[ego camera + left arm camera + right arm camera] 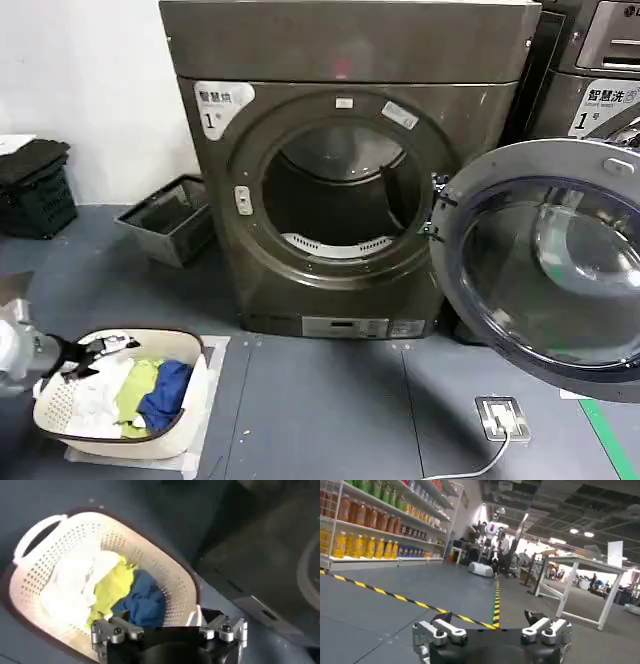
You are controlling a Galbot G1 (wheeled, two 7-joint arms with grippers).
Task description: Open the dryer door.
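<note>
You see the dryer door (545,270) swung fully open to the right of the drum opening (335,190). Your left gripper (170,625) hovers, fingers released, over the laundry basket (165,572). Your right gripper (490,625) is spread apart, holding nothing.

Even indoor light, ceiling lamps glaring over the hall, reflections on the dryer door (545,270) glass, laundry basket (167,575) softly blurred

Your head camera faces the dryer; the left wrist camera shares its laundry basket (180,395) (165,575), just past the left gripper (167,630).
</note>
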